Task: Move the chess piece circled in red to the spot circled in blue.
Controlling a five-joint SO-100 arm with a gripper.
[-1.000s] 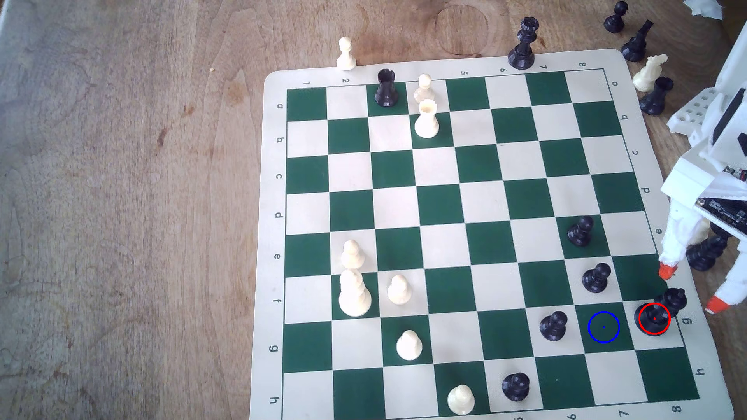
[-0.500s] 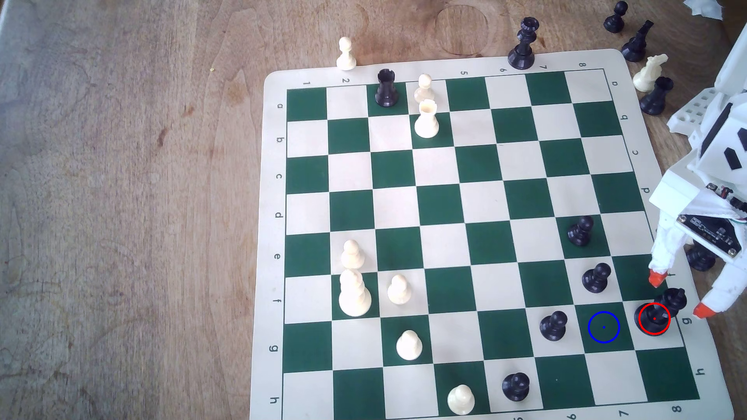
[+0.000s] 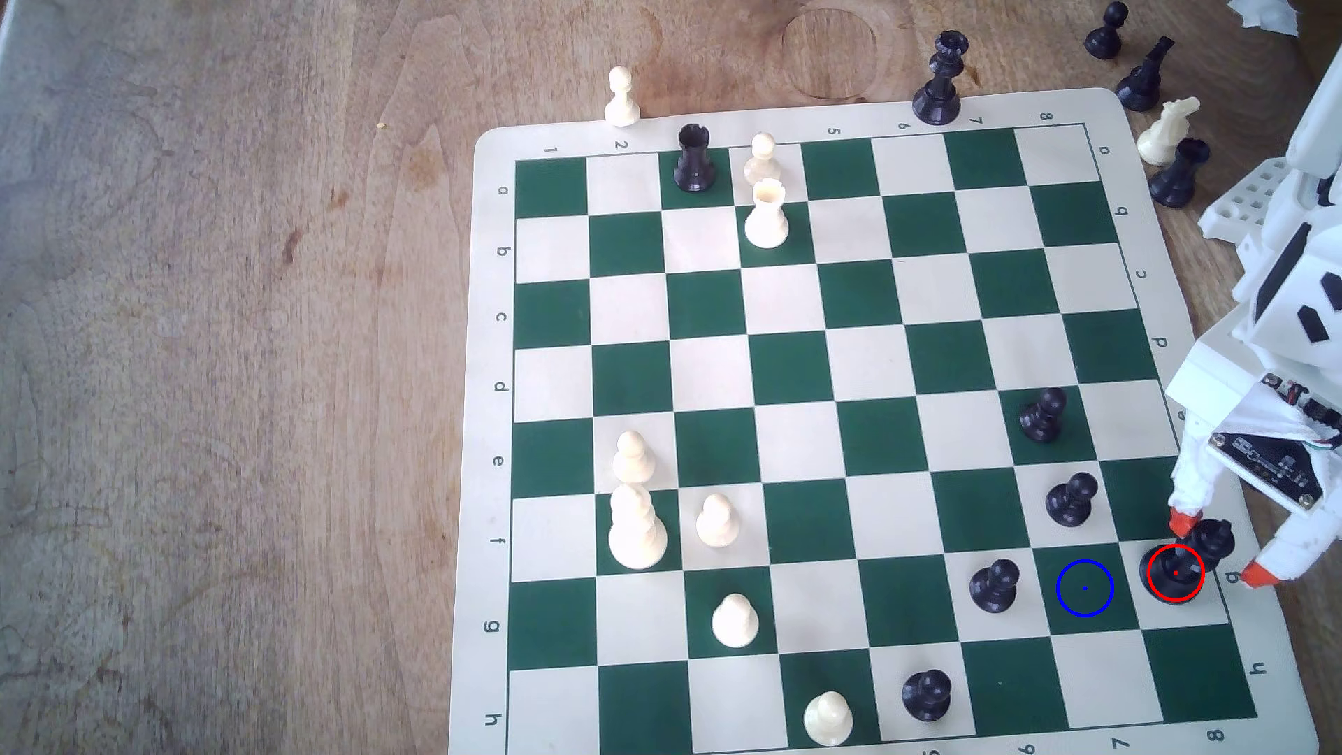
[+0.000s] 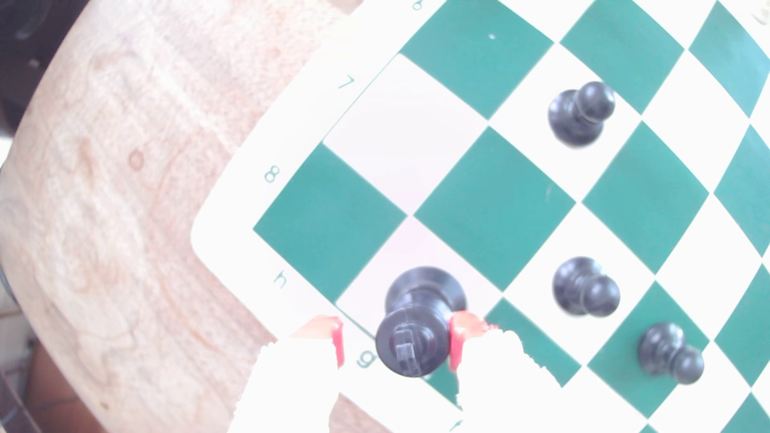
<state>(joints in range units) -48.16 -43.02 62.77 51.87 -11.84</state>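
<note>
Exterior view: the chess piece circled in red (image 3: 1191, 562) stands upright on a cream square at the board's (image 3: 494, 406) right edge, near corner region. The gripper (image 3: 1216, 548) is positioned around its crown, with one red-tipped finger (image 3: 1182, 521) on the far side and the other (image 3: 1260, 576) on the near-right side. The fingers are spread; in the wrist view the gripper (image 4: 396, 345) brackets the piece's (image 4: 416, 329) head, one pad close against it and the other with a visible gap. No grasp is made yet.

Step in hand, by judgement: the approach is finished and the closing of the fingers is due. The next move calls for a firm pinch below the crown, a straight lift, and a short transfer leftward in the exterior view to the spot circled in blue (image 3: 1085, 588), the adjoining dark green square, which is vacant.

Obstructions: one black pawn (image 3: 1071, 499) stands just beyond the target on the far side, and another black pawn (image 3: 993, 585) stands one square left of it. Clearance is tight; a tilted carry could strike either. Captured pieces (image 3: 1162, 138) lie on the worktop (image 3: 218, 363) far right, well apart.
</note>
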